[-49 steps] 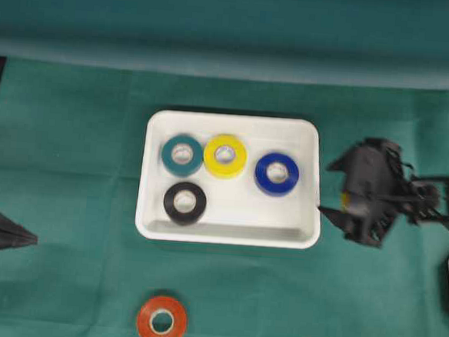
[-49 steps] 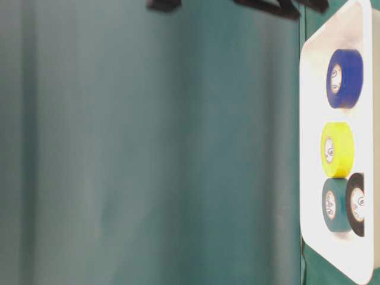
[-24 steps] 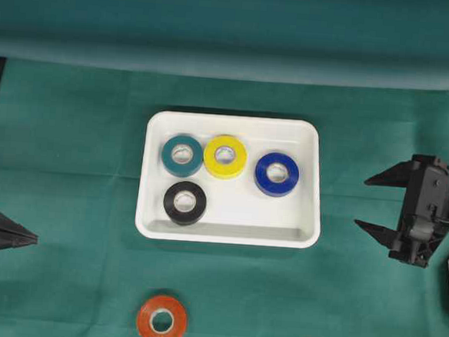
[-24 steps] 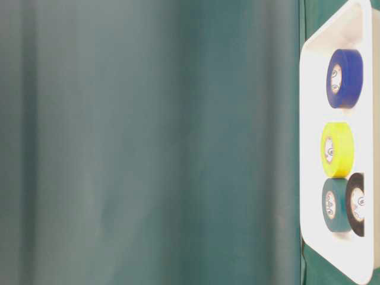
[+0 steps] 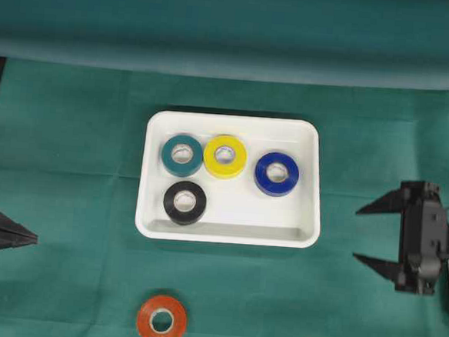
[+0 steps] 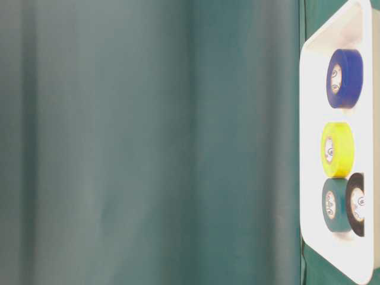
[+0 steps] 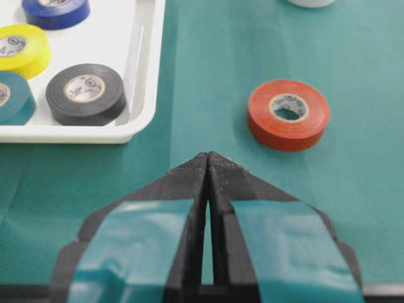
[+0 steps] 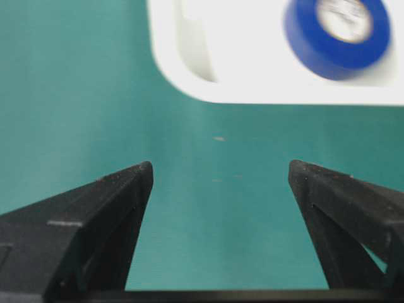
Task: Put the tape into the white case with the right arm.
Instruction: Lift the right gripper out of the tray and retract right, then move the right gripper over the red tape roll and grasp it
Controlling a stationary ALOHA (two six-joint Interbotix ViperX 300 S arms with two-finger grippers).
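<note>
White case (image 5: 309, 186) holds teal, yellow, blue and black rolls. Orange tape (image 5: 161, 320) lies on the tabletop below it, beside a cropped, probably white, roll. Right gripper (image 5: 368, 236) stands wide, empty; left gripper (image 5: 31, 238) is closed.

White case (image 5: 311, 144) sits flat, glossy with rounded corners, off past the right gripper (image 5: 365, 234) fingertips with green cloth between them. Teal, yellow, blue and black tape rolls lie flat inside. The orange tape (image 5: 161, 321) lies flat outside it, well away from that gripper.
</note>
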